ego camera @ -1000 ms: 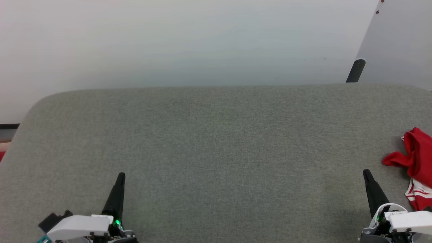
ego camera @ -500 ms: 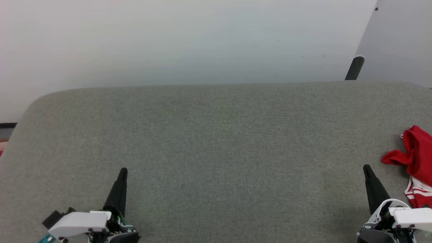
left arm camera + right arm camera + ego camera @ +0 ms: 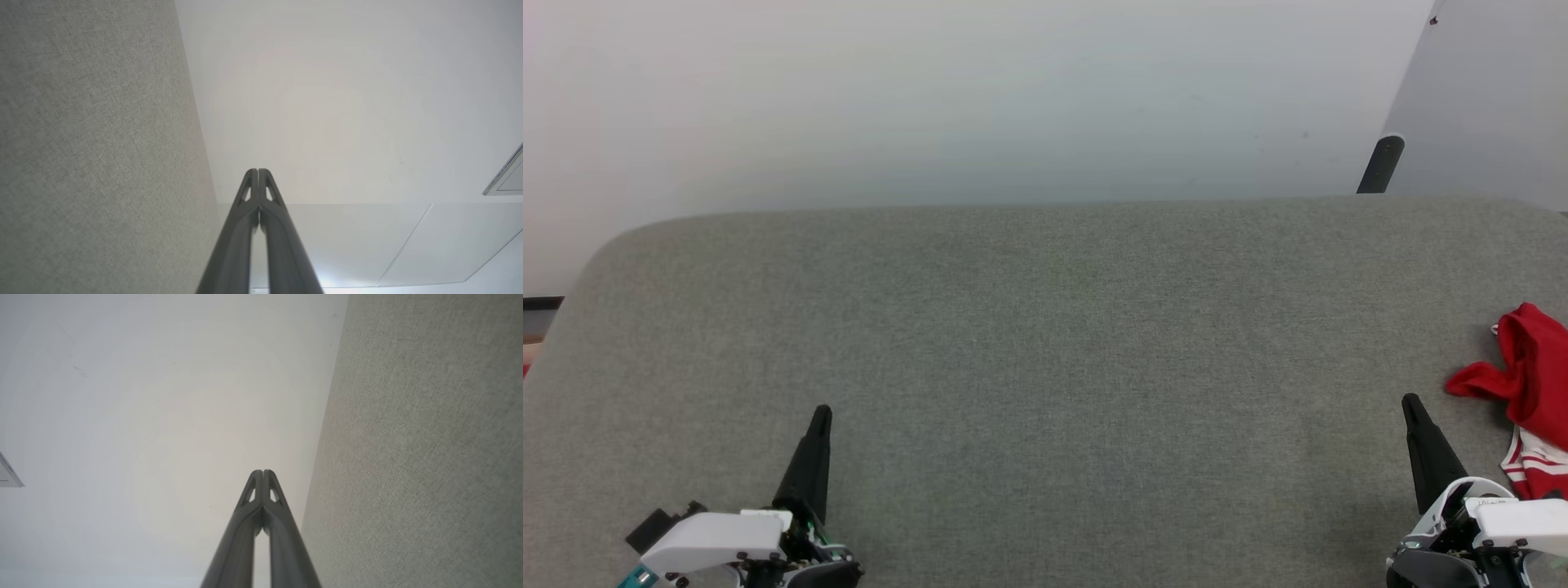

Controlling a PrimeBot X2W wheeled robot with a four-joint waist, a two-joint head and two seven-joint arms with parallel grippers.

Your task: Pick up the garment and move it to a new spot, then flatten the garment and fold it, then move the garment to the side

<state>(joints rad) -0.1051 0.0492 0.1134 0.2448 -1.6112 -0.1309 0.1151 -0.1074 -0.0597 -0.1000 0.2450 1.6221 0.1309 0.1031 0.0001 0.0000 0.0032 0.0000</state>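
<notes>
**Item 1 – garment**: red cloth, bunched in a heap at far rt edge of head view, partly cut off by the frame. Lies on the grey pad, near its rt side. Lwr part shows white w/ red stripes. Sits just beside the right gripper, on that gripper's outer side; the fingertips are apart from the cloth. The striped part runs behind the gripper's white housing, so contact there can't be told.

**Item 2 – left gripper**: lwr left of head view, over the pad, pointing up-view twd the wall. Clenched, empty. In left wrist view the fingers meet along their length, tips together, nothing btwn. Well apart from garment.

**Item 3 – right gripper**: lwr rt of head view, over the pad, leaning slightly left as it points up-view. Clenched, empty. In right wrist view the fingers press together at the tips, w/ a thin slit just below them.

**Item 4 – grey pad**: woven fabric, spans most of head view; far-left corner rounded.

**Item 5 – wall**: pale, plain, behind the pad.

**Item 6 – dark post**: tilted, rises behind the pad's far edge at upper rt, beside a pale grey panel.
</notes>
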